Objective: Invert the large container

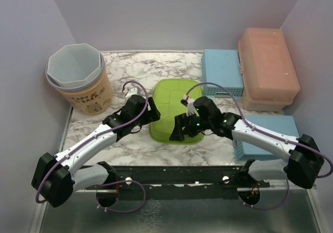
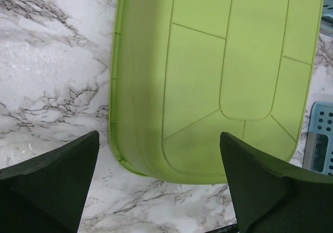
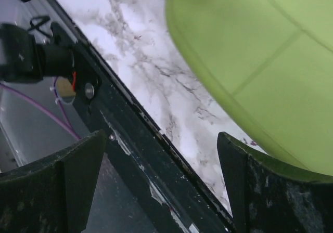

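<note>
Container of lime-green plastic (image 1: 169, 100) lies in the middle of the marble table (image 1: 130, 72), with its flat, line-marked bottom facing up and its rim down on the surface. The left gripper (image 1: 152, 114) is at its left side, fingers (image 2: 57, 183) spread wide and holding nothing; in the left wrist view the near end of the container shows between them. The right gripper (image 1: 182, 131) is at the near right corner of the container, back from the black rail (image 3: 156, 165) at the table's edge, and its fingers (image 3: 270, 191) are also apart and released. Behind stand an octagonal tub with an orange label (image 1: 78, 79), a blue perforated basket (image 1: 222, 73) and a salmon-pink lidded box (image 1: 268, 66) - the basket right next to the container.
</note>
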Available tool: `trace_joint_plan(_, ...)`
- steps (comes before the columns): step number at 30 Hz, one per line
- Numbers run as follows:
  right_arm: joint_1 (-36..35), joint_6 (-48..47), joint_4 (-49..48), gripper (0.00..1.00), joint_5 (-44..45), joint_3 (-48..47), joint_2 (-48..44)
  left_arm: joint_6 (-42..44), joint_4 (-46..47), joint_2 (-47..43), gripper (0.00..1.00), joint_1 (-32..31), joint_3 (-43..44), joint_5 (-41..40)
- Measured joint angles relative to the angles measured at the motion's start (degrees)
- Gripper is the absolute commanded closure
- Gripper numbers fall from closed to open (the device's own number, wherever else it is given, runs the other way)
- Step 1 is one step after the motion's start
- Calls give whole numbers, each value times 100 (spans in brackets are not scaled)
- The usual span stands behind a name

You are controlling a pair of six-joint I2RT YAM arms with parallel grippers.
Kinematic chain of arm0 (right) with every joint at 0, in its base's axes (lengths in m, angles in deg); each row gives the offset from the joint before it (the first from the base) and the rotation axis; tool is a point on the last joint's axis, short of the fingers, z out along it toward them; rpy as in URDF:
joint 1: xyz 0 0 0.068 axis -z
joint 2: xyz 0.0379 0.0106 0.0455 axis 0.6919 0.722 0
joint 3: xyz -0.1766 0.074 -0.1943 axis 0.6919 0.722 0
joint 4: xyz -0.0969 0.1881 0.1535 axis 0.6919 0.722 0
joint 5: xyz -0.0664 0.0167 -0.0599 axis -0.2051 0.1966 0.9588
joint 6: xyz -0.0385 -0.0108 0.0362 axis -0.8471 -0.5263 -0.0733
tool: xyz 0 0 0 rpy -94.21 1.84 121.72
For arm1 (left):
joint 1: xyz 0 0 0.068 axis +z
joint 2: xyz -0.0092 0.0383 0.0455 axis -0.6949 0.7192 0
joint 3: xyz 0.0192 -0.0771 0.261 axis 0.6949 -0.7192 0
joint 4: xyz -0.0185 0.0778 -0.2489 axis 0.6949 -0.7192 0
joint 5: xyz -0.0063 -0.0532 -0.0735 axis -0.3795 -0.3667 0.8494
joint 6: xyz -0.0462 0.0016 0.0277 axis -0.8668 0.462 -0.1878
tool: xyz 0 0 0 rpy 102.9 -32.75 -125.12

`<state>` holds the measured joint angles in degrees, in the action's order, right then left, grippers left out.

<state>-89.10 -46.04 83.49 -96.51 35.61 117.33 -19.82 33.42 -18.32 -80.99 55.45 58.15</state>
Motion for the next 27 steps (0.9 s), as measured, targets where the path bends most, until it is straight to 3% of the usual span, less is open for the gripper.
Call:
trace_joint_plan(4,-509,-188,127,7,372,-509,616,-74,-20,-4,1,0,33,-39)
trace_joint_plan(10,-518,-232,140,7,946,-619,903,-275,-125,-409,1,0,33,-343)
trace_joint_plan(17,-562,-319,59,8,1062,-1154,1414,-525,-258,-1056,1,4,9,-728)
trace_joint_plan(27,-1106,-702,98,9,857,-1165,1443,-734,-494,-1384,1,11,-136,-1027)
